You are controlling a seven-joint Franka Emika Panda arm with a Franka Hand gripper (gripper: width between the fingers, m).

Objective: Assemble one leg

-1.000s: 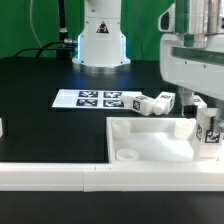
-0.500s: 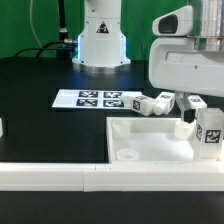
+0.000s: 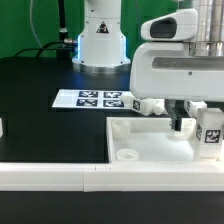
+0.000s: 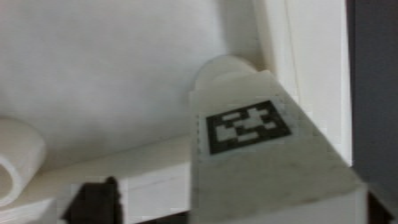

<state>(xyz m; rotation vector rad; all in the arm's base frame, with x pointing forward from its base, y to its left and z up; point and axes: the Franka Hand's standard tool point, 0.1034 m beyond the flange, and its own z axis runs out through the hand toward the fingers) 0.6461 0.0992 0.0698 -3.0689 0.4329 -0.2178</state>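
At the far left edge of the exterior view a small white piece [image 3: 2, 128] sits on the black table [image 3: 40, 90]. A long white rail [image 3: 60, 175] runs along the bottom of that picture. In the middle left, the marker board [image 3: 95, 98] lies flat on the table with its square tags facing up. Behind it, at the top middle, stands the white base of the robot [image 3: 100, 35].

Low in the middle lies the big flat white panel [image 3: 150, 145], and it has a round socket [image 3: 126, 156] near its front corner. Just past the marker board, loose white pegs [image 3: 150, 105] lie by the panel's far edge.

On the right the big white arm head [image 3: 180, 65] fills the upper part of the frame. Below it the gripper [image 3: 192, 112] hangs over the panel's right side, with 1 dark finger [image 3: 177, 124] showing. At the right edge the leg [image 3: 210, 130] stands upright with a black and white tag on it. The gripper does not yet have hold of the leg

In the wrist view the leg [image 4: 258, 150] rises in the middle with its tag facing the camera, and a dark finger [image 4: 93, 200] shows low down beside it
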